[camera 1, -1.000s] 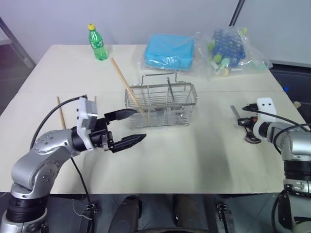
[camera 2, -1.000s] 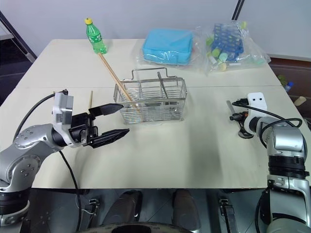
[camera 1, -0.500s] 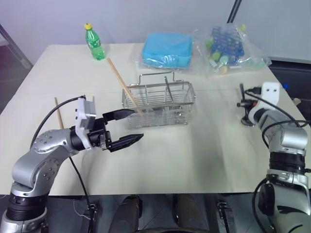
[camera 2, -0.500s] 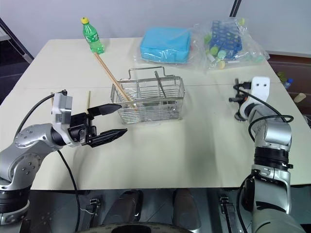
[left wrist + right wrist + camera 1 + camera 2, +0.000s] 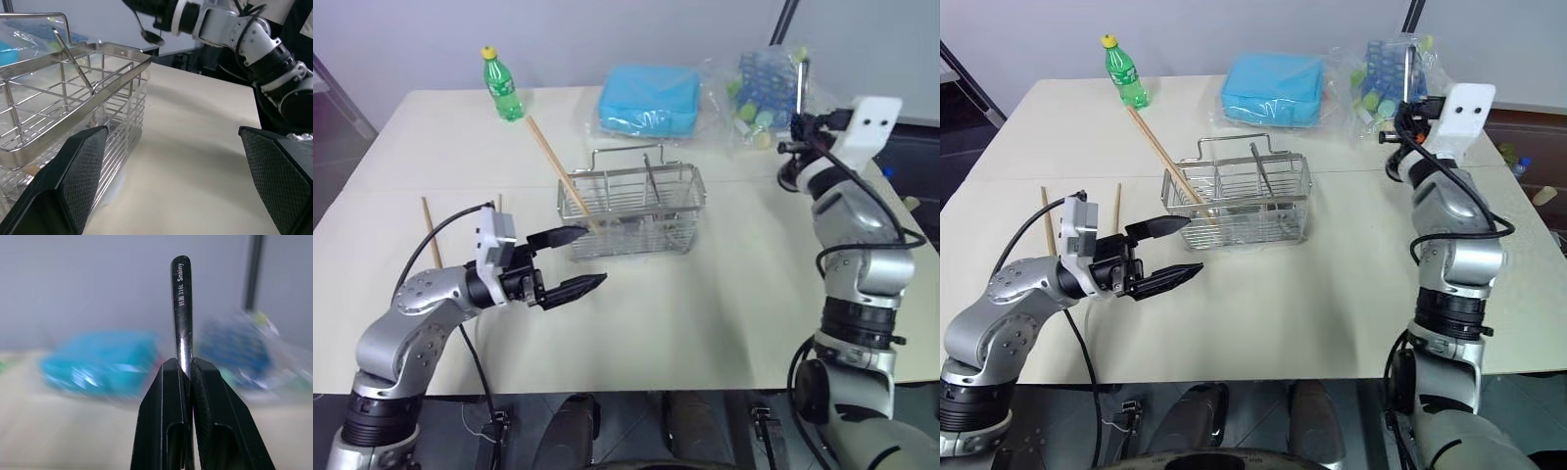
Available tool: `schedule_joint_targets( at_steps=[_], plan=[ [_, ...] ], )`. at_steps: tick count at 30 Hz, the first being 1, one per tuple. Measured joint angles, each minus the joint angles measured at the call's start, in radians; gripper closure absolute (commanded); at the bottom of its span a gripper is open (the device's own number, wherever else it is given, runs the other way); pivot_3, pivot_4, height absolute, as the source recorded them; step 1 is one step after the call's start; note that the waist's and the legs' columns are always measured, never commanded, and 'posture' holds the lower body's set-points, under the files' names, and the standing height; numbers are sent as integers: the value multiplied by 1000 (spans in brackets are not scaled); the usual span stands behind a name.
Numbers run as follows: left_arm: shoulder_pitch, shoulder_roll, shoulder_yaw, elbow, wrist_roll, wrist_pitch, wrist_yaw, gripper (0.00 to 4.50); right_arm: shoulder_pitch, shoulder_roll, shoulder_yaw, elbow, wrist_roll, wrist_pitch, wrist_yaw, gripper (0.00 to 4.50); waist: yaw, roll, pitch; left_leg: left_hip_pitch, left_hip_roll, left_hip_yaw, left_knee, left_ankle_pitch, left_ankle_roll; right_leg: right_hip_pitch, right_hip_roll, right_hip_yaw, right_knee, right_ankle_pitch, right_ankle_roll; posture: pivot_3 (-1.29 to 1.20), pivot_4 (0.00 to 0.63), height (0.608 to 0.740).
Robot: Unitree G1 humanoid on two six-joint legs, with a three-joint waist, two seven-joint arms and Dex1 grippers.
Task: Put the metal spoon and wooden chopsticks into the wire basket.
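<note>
Though slim, shiny lettered metal spoon (image 5: 181,313)

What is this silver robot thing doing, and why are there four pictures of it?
It is a robot with two arms, and each arm ends in a pincher of two black fingers. Two pictures come from cameras in its head, looking down at the table. The other two come from little cameras on its wrists.

The right gripper is pinched shut on the metal spoon and holds it up in the air. The left gripper is open and holds nothing, close to the wire basket. Two of the wooden chopsticks already lean in that basket, and two more lie on the table. At the back stand a green bottle, a blue pack and a bag of tubes.
</note>
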Motion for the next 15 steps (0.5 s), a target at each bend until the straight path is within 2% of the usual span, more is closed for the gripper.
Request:
schedule_joint_targets(
  at_steps=[4, 15],
  plan=[
    [-6, 0, -17, 1, 0, 1, -2, 0, -6, 100, 57, -37, 56, -46, 23, 4483, 0, 0, 0, 0, 0, 0, 0, 0, 0, 0, 0, 0, 0, 0, 0, 0, 150, 740],
    [7, 2, -20, 13, 2, 1, 1, 0, -47, 206, 153, -41, 91, -75, 26, 4483, -1, 1, 1, 0, 0, -1, -1, 0, 0, -1, 1, 0, 1, 0, 0, 0, 150, 740]
  ],
)
